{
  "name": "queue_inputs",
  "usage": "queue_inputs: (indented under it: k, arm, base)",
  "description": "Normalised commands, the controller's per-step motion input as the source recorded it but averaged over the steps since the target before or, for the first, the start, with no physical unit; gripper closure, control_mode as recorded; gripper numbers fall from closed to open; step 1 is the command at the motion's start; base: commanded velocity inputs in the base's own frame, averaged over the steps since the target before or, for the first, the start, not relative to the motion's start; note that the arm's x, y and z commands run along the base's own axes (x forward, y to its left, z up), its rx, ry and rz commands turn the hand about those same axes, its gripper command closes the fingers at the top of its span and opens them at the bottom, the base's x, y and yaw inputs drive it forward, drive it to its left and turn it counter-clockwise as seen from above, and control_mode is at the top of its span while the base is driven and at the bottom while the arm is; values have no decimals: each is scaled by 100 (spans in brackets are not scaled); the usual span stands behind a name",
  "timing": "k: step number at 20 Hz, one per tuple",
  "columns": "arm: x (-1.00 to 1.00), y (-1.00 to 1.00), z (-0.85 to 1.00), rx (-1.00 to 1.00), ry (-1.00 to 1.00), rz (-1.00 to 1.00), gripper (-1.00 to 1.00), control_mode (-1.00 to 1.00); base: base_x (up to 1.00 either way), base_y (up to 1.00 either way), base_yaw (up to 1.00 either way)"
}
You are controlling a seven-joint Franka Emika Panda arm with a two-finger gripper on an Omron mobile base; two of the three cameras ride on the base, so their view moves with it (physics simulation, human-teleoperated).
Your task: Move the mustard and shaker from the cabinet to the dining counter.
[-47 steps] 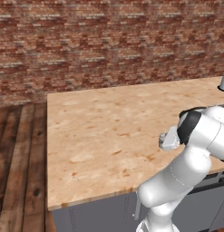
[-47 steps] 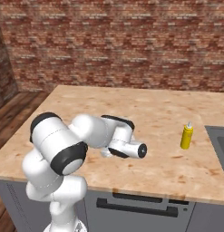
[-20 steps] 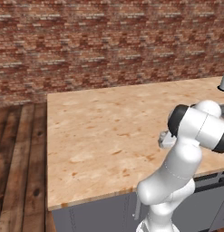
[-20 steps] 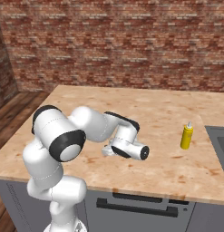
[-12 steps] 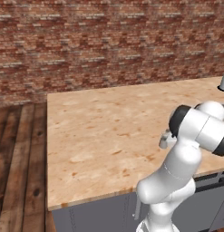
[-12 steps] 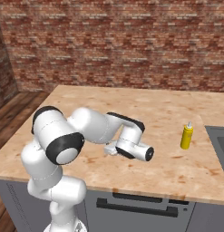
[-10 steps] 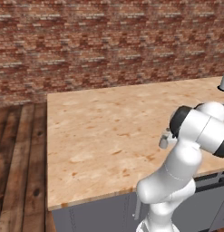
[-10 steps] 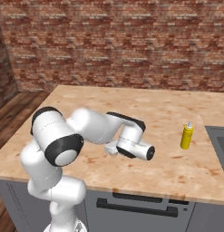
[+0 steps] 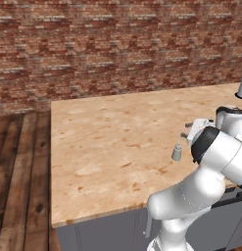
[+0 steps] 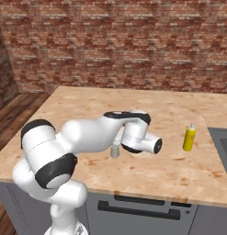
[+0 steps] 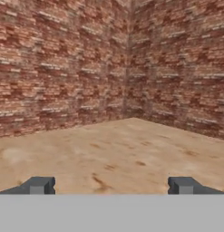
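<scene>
- The dining counter (image 10: 87, 110) carries both task things: the mustard (image 10: 190, 137) stands upright near its right end, well apart from the arm.
- The shaker (image 9: 177, 152) stands upright just beside the gripper (image 9: 187, 131), free of it.
- The fingertips (image 11: 38, 185) stand wide apart, holding nothing and looking level across the top.

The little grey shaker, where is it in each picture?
Left base view: the shaker stands on the dining counter, right of middle, just left of the white arm.
Right base view: the shaker stands near the middle, in front of the arm, left of the mustard.
Hand view: not in it.
Shared landmark: the light-wood dining counter with the brick wall behind it.
</scene>
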Motion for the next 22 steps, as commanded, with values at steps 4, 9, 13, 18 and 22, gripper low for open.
queue_inputs:
  k: [4, 9, 13, 18, 22]
  arm:
    - [-42, 17, 100, -7, -9, -12, -100, -100]
    - [-40, 38, 100, -29, -1, -13, -100, -100]
    - [-20, 62, 100, -47, 0, -7, -100, -100]
    - [-11, 60, 99, -36, 0, -10, -100, -100]
    - [-6, 79, 53, -26, 0, -16, -100, -100]
  base:
    - [0, 0, 0]
    - [0, 0, 0]
    - [0, 0, 0]
    - [0, 0, 0]
    - [0, 0, 0]
